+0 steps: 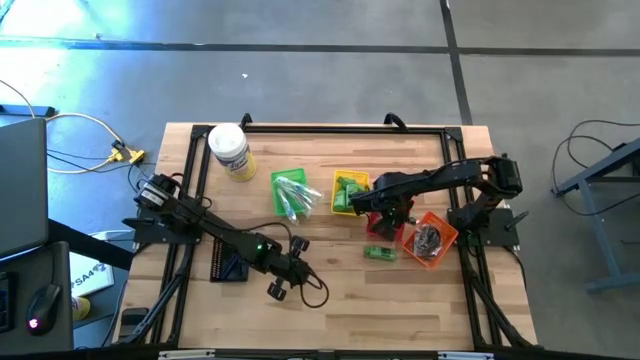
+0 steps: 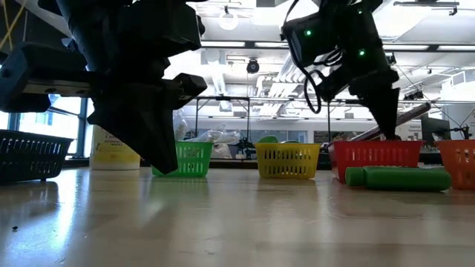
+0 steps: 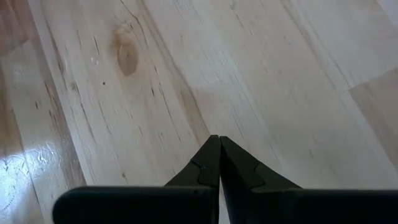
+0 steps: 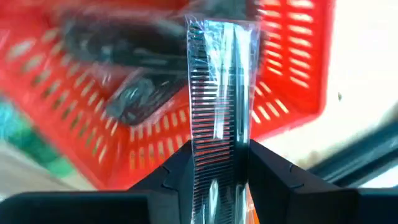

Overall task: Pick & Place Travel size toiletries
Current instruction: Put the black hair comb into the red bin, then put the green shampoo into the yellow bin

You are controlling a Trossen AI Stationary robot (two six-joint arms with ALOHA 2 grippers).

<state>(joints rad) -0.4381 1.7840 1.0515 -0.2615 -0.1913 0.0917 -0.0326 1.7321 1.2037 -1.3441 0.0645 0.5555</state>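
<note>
Right gripper [image 4: 217, 163] over the red basket [image 4: 292, 68], jaws clamped on a comb sealed in a clear packet [image 4: 219, 93], pinched across its width near the middle, the ends standing out on both sides of the fingers. Probably light and fairly stiff thanks to the comb inside, but the film wrapper likely slippery and crinkly; hold best kept across the flat sides, squeezing the comb itself and not loose film. Dark oblong pieces [image 4: 134, 99] already lying in the red basket below. Green tube [image 1: 379, 253] on the bare tabletop [image 1: 400, 300] just beside that basket, not yet sorted. Left gripper [image 3: 217, 163] low over bare wood near the front, jaws closed, empty.
</note>
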